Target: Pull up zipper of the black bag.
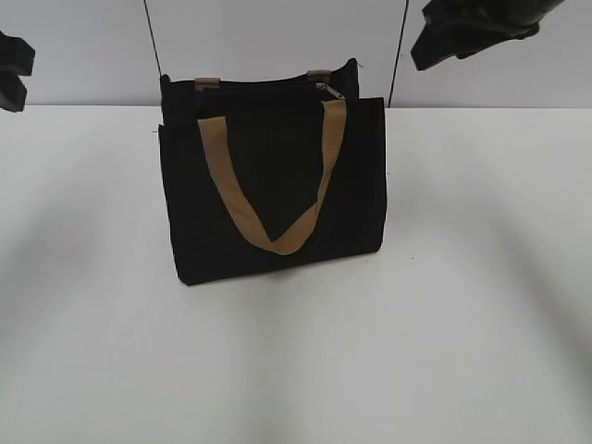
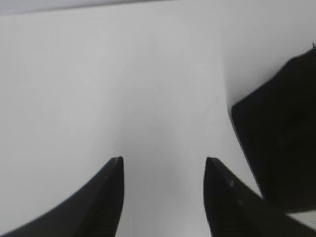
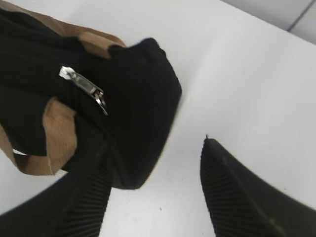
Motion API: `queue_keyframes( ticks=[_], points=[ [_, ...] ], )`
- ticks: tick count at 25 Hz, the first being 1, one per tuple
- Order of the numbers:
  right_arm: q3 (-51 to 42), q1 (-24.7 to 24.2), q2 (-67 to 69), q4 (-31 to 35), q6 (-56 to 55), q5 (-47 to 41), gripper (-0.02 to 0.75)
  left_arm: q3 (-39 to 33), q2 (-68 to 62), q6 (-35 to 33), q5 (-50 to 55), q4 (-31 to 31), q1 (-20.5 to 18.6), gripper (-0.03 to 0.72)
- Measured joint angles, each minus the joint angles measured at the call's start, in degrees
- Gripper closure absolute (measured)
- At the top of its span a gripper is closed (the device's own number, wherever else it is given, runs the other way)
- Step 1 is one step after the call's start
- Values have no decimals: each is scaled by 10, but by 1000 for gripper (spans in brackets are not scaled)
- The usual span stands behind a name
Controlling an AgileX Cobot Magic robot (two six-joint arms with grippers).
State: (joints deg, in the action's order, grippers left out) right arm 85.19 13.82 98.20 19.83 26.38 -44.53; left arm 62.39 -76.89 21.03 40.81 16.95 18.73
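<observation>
Bag: the black bag (image 1: 273,185) stands upright on the white table (image 1: 462,324), tan strap (image 1: 277,185) draped down its front; soft fabric, likely light, so it may shift or fold when tugged
Zipper: the zipper (image 3: 84,89) lies at the top right end of the bag; small, metal, probably slippery; best pinched by the pull tab
Right gripper (image 3: 148,197): jaws wide apart, empty, just beside the bag's corner
Left gripper (image 2: 163,197): jaws wide, empty, over bare table; well placed to steady the bag's left edge
</observation>
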Motion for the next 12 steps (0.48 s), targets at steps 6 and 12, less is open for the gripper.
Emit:
queue_keyframes(
  ticks=[6,12],
  points=[
    [0,-17,-39,-137,-192,-142,307,32,-6,-29,127,-67,-1,293],
    [0,-97,-42,-169,-228,-245,306,37,-6,-81,184,-127,-52,293]
  ],
)
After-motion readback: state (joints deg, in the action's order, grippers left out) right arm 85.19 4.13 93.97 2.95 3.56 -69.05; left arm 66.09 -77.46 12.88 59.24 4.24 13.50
